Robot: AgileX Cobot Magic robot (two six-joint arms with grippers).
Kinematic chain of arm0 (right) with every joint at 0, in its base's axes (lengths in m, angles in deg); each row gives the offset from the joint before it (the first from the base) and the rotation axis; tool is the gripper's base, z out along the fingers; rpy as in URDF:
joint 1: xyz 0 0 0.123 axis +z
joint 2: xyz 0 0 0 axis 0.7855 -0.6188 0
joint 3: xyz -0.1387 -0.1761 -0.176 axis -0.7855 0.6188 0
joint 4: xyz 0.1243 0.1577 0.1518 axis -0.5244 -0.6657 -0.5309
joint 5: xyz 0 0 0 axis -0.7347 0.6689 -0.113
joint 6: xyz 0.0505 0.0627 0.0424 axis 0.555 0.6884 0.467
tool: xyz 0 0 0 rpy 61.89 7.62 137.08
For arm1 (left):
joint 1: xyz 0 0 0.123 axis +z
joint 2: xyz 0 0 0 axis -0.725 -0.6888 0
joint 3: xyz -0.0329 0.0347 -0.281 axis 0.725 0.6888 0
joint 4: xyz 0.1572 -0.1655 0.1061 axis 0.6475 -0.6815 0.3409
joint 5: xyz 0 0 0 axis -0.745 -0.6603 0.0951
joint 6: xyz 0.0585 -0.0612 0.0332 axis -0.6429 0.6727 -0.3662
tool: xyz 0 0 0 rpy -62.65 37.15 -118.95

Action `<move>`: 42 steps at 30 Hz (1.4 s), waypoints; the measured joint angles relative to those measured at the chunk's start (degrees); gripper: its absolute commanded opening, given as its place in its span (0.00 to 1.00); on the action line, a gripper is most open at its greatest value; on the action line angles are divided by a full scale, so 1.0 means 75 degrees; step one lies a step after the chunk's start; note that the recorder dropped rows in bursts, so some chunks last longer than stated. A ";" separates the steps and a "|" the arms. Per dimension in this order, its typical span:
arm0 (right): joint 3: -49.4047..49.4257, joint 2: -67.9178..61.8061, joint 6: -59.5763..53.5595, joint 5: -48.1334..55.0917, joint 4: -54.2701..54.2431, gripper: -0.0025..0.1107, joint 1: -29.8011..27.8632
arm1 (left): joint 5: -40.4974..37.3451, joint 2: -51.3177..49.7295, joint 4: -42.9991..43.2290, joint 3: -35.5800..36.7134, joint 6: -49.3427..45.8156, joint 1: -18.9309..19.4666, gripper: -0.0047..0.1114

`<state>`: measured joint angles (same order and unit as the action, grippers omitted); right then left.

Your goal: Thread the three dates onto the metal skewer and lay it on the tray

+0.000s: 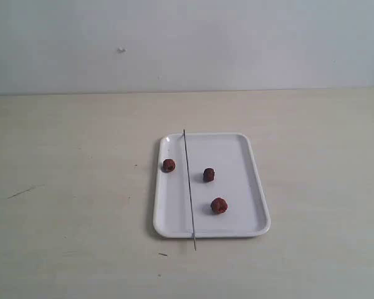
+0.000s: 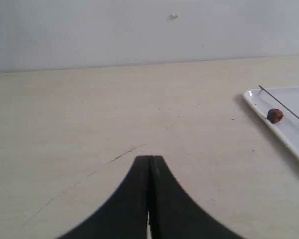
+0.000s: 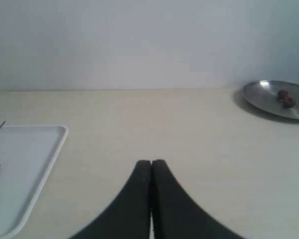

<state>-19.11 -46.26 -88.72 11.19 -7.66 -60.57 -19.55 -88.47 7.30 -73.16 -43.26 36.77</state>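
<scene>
No threading had begun: the three dates [image 1: 209, 175] lay loose and apart on the tray [image 1: 252, 156], one left of the metal skewer [image 1: 189, 187] and two right of it. The skewer itself rested lengthwise across the tray, with both tips past the rim. The left fingers [image 2: 137, 179] and right fingers [image 3: 139, 179] were pressed shut on nothing, above the table [image 1: 68, 187] and apart from the tray. The next move likely called for one pair to open and pinch the thin rod at an overhanging tip, and the other to open for a date.
</scene>
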 measured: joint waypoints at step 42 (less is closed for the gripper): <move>0.0000 0.0000 0.0000 -0.2575 -0.0880 0.02 0.0000 | 0.0000 0.0000 0.0000 0.0000 0.0000 0.0000 0.04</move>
<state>-19.11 -46.26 -88.72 -8.12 -14.26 -60.57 -19.55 -88.47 7.30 -73.16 -43.26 36.77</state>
